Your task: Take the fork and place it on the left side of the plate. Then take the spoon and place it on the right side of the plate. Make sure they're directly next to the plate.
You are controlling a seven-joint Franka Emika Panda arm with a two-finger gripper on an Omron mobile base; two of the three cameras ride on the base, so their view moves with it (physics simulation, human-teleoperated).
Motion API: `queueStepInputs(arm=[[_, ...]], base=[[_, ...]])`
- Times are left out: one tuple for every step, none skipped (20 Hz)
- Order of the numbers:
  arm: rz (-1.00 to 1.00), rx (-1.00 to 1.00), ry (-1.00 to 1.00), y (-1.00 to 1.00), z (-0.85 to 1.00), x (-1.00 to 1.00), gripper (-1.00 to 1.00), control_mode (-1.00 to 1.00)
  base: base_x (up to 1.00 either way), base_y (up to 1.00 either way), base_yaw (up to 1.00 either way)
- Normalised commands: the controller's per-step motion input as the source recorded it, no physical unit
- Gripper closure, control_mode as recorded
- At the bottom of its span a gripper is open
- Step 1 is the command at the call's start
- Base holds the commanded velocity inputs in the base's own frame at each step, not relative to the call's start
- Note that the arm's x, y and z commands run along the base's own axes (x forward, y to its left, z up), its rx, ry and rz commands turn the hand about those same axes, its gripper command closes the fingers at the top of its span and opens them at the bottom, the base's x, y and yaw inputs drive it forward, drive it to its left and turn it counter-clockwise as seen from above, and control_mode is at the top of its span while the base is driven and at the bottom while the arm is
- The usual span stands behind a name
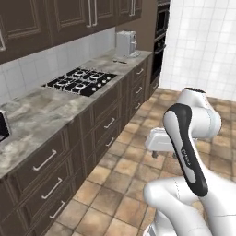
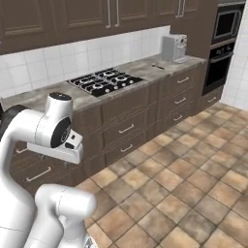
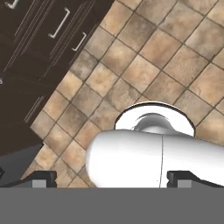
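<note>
Two dark finger tips [image 3: 43, 178] of the claw [image 3: 112, 178] stand spread wide at either side of the hand view, with nothing between them. The claw points down at the floor [image 3: 144, 65], brown stone tiles, and hangs low in front of the arm in the left base view [image 1: 164, 155], well apart from the cabinets.

Beside the arm runs a row of dark wooden drawers [image 1: 108, 124] with pale bar handles, and between the claw and the tabletop [image 1: 46, 110] there is bare floor. The tabletop is mottled grey stone. At its near end a dark appliance [image 1: 2, 125] is cut off by the picture's edge. Further along, a black hob [image 1: 82, 80] is sunk into the stone. Beyond the hob, near the far end, a small dark sliver [image 2: 157, 66] lies flat on the tabletop just in front of a silver coffee machine [image 2: 174, 47]; it is too small to tell whether it is the spoon or the fork.

Past the coffee machine a tall unit holds a built-in oven [image 2: 223, 34]. Dark wall cabinets [image 2: 87, 17] hang over a white tiled backsplash [image 2: 72, 63].
</note>
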Motion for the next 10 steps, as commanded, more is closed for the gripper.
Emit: queueStepInputs(arm=[[0.0, 0.0, 0.0, 0.0, 0.0, 0.0, -1.0, 1.0], [0.0, 0.0, 0.0, 0.0, 0.0, 0.0, -1.0, 1.0], [0.0, 0.0, 0.0, 0.0, 0.0, 0.0, -1.0, 1.0], [0.0, 0.0, 0.0, 0.0, 0.0, 0.0, -1.0, 1.0], [0.0, 0.0, 0.0, 0.0, 0.0, 0.0, -1.0, 1.0], [0.0, 0.0, 0.0, 0.0, 0.0, 0.0, -1.0, 1.0], [0.0, 0.0, 0.0, 0.0, 0.0, 0.0, -1.0, 1.0], [0.0, 0.0, 0.0, 0.0, 0.0, 0.0, -1.0, 1.0], [0.0, 0.0, 0.0, 0.0, 0.0, 0.0, -1.0, 1.0], [0.0, 0.0, 0.0, 0.0, 0.0, 0.0, -1.0, 1.0]], base=[[0.94, -0.32, 0.01], [0.94, -0.32, 0.01], [0.94, -0.31, 0.01], [0.94, -0.31, 0.01], [0.94, -0.31, 0.01], [0.94, -0.31, 0.01], [0.94, -0.31, 0.02], [0.94, -0.31, 0.02], [0.94, -0.31, 0.02], [0.94, -0.31, 0.02]])
